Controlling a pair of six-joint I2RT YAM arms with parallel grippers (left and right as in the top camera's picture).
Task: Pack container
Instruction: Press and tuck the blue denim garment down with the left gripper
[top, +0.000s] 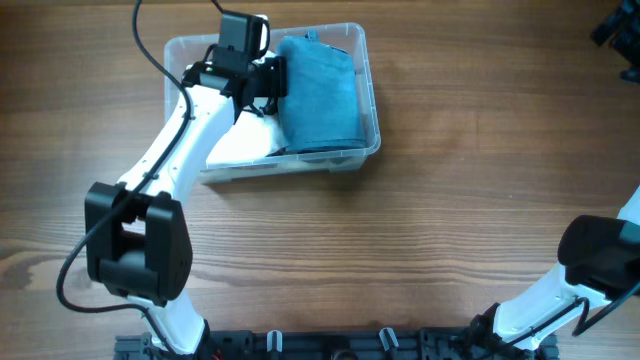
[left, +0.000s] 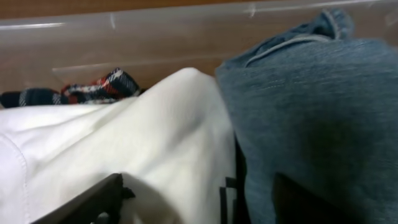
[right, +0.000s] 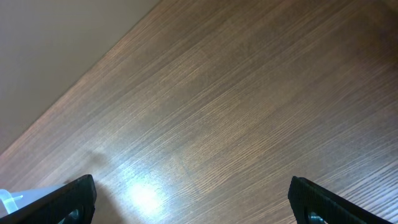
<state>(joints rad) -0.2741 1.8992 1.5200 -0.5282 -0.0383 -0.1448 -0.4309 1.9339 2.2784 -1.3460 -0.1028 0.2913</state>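
The clear container stands at the back centre of the wooden table. It holds a folded blue denim garment on its right side and a white cloth on its left. My left gripper is inside the container, open, and straddles the seam between the two. In the left wrist view my left gripper has one finger on the white cloth and the other on the denim. A red and dark plaid cloth lies behind them against the container wall. My right gripper is open and empty over bare table.
The right arm's base is at the front right, and a dark part of that arm shows at the far right corner. The left arm's base is at the front left. The wooden table surrounds the container.
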